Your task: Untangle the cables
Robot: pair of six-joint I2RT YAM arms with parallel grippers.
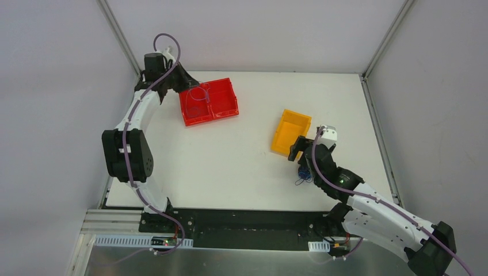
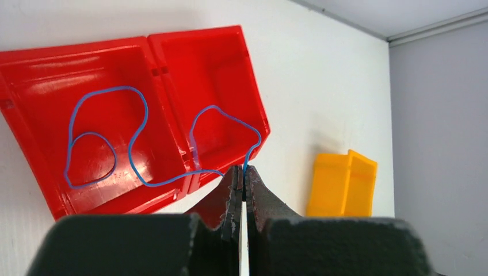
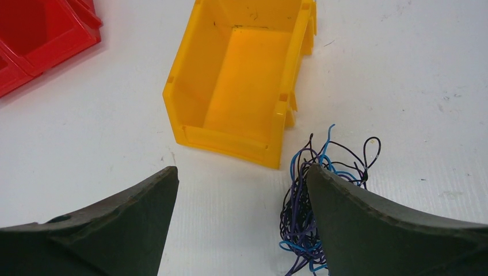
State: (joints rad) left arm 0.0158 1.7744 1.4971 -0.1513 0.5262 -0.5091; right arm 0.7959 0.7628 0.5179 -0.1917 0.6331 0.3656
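A thin blue cable (image 2: 136, 133) lies in loops across both compartments of the red bin (image 2: 241, 75). My left gripper (image 2: 246, 172) is shut on it partway along, well above the bin's back rim. In the top view the left gripper (image 1: 185, 86) sits at the red bin's (image 1: 229, 109) back left corner. A tangled bundle of cables (image 3: 299, 213) in blue, black and purple lies on the table beside the yellow bin (image 3: 230, 141). My right gripper (image 3: 241, 175) hovers open, its right finger (image 3: 368, 218) over part of the bundle, nothing between the jaws.
The yellow bin (image 1: 286, 134) stands empty just beyond the right gripper (image 1: 301, 156), with the bundle (image 1: 303, 174) under the right arm. The table (image 1: 230, 167) is white, edged by metal rails and grey walls.
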